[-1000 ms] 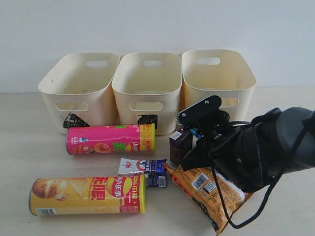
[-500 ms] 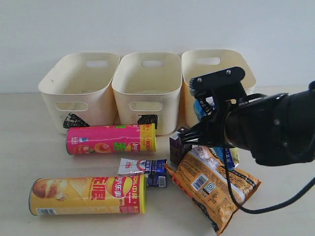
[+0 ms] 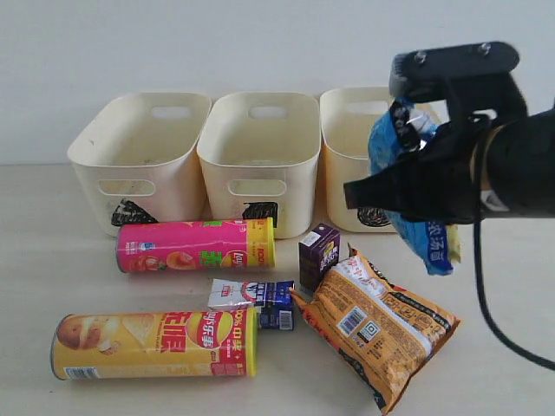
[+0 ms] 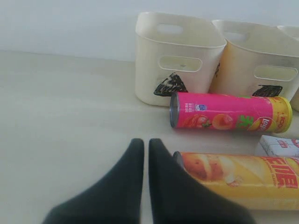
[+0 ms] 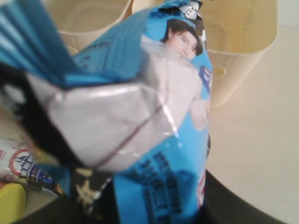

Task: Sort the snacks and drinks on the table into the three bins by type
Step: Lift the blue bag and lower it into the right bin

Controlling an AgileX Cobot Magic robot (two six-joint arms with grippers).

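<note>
My right gripper (image 3: 409,178) is shut on the blue-white foil bag (image 3: 431,240) and holds it in the air in front of the right bin (image 3: 357,130), the one marked with a circle. That bag (image 5: 174,140) fills the right wrist view and hides the fingertips. On the table lie the pink tube (image 3: 195,245), the yellow tube (image 3: 156,344) and the orange bag (image 3: 381,325). The purple carton (image 3: 318,254) stands upright, and the white and blue carton (image 3: 251,295) lies flat. My left gripper (image 4: 145,142) is shut and empty, held above the table away from the yellow tube.
The triangle bin (image 3: 139,147) and the square bin (image 3: 258,143) stand side by side left of the circle bin, close behind the pink tube. A pale wall runs behind the bins. Bare tabletop (image 4: 60,116) lies to the left of the tubes.
My right gripper has risen from table level beside the purple carton, lifting the blue-white bag up and to the right, in front of the right bin. The orange bag is now uncovered.
</note>
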